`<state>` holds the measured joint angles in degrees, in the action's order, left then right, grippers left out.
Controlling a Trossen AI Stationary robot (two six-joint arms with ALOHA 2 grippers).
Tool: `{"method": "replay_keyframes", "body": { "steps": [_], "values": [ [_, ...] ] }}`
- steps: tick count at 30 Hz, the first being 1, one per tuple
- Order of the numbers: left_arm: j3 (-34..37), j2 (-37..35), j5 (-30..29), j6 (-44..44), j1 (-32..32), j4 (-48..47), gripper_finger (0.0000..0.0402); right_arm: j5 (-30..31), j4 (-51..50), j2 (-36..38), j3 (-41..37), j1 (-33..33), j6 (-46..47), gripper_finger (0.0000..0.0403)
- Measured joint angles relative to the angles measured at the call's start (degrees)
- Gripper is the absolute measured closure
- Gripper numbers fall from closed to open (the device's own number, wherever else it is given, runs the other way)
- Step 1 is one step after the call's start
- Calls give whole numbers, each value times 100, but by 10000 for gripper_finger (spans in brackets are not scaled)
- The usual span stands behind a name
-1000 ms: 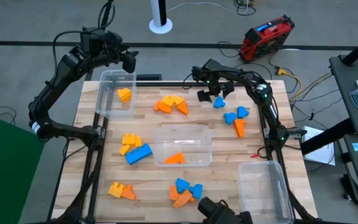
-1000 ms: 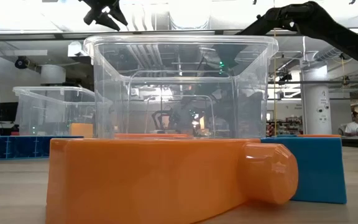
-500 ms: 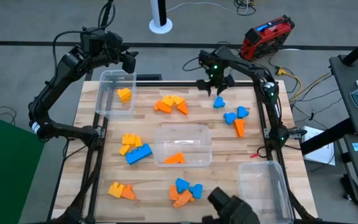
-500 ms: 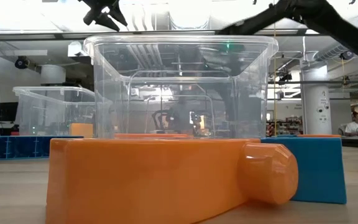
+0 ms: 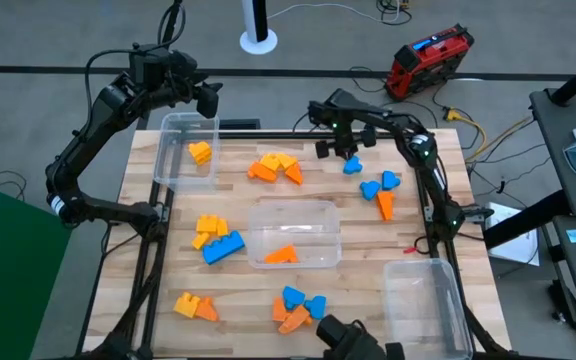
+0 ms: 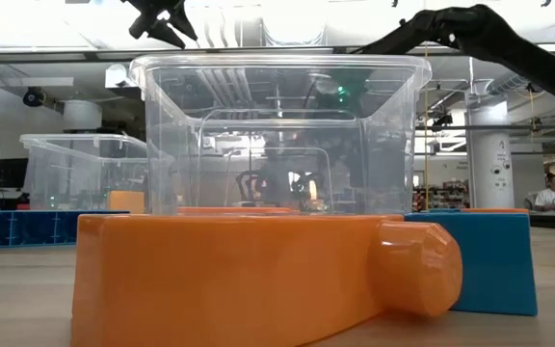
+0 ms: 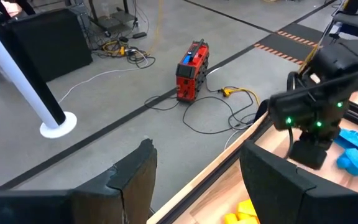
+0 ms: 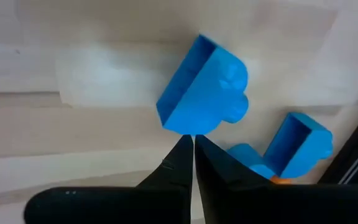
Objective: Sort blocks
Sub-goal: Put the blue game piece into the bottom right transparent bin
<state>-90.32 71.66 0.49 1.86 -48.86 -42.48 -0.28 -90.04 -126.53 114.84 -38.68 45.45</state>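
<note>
Hovering: your right gripper [image 8: 193,146] — fingers pressed together, empty — over small blue plastic block [image 8: 204,87].
Left gripper [image 7: 194,180]: spread, above clear plastic bin [image 5: 186,150].
Next: open, descend, grasp.

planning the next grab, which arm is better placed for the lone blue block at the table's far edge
Right. The right claw hangs just beside that blue block, fingers shut with the block right ahead in its wrist view. The left claw sits open over the far-left bin, well away.
</note>
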Motion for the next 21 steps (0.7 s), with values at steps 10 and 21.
{"method": "replay_keyframes", "body": {
  "steps": [10,21],
  "values": [
    [0,0,-6,88,-26,4,194,420,24,-89,-521,120,153,394],
    [0,26,-11,213,-35,26,194,798,195,-110,-577,293,157,394]
  ]
}}
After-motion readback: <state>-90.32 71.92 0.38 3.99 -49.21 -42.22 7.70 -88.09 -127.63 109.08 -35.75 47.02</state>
